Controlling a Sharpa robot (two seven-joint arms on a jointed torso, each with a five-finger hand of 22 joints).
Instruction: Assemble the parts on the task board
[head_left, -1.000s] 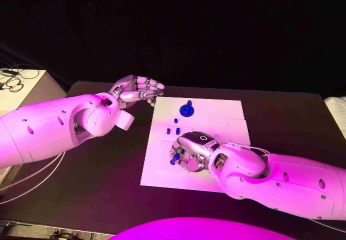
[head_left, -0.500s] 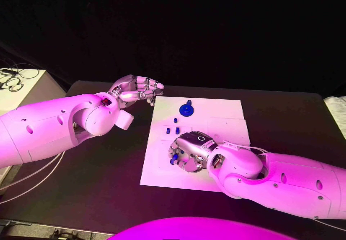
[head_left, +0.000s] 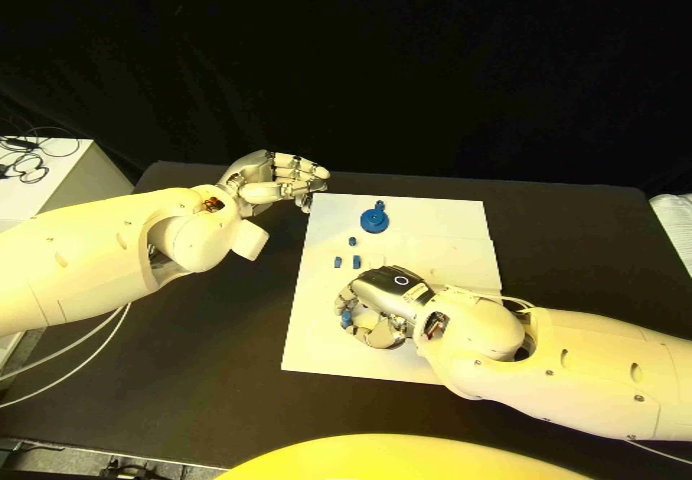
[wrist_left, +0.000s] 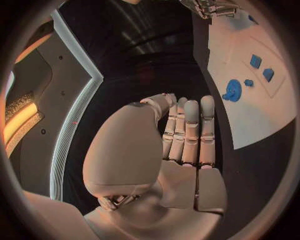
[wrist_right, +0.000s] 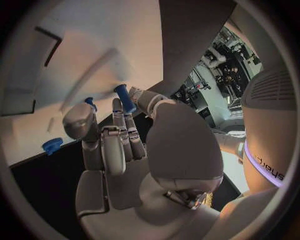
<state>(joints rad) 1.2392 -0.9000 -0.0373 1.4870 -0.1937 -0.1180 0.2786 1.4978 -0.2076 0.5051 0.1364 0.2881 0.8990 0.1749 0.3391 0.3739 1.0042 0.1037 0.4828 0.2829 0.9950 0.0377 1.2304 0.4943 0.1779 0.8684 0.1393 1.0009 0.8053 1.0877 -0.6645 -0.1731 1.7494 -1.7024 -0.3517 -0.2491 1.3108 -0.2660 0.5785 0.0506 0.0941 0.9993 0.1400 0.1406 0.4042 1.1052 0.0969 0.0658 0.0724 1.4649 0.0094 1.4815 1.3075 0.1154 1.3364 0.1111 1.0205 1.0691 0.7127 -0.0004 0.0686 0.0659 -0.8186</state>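
Parts are handled by the right hand (head_left: 378, 305), seen low on the white task board (head_left: 325, 340) at the centre of the head view. A small blue peg (wrist_right: 125, 98) is pinched between the fingertips (wrist_right: 140, 95) in the right wrist view, standing up and out from them over the board's pale surface. A second blue bit (wrist_right: 90, 103) shows just behind another fingertip; whether it is held cannot be told. In the head view a blue piece (head_left: 348, 310) shows at the left edge of that hand, against the board.

Further up the board, three small blue pieces are seen: one alone (head_left: 353, 241), and a pair (head_left: 348, 261) side by side just above the right hand. A round blue disc (head_left: 375, 219) with a knob lies near the board's upper edge, well apart from the hand. In the left wrist view the disc (wrist_left: 232, 90) and two square blue pieces (wrist_left: 255, 61) appear at the upper right of the circle.

The left hand (head_left: 277, 181) is held off the board, over the black table (head_left: 216, 380) beside the board's upper left corner. Its fingers (wrist_left: 189, 127) are curled in together with nothing in them, thumb folded alongside.

A pale cabinet (head_left: 51, 175) with cables on top stands at the left edge of the head view.
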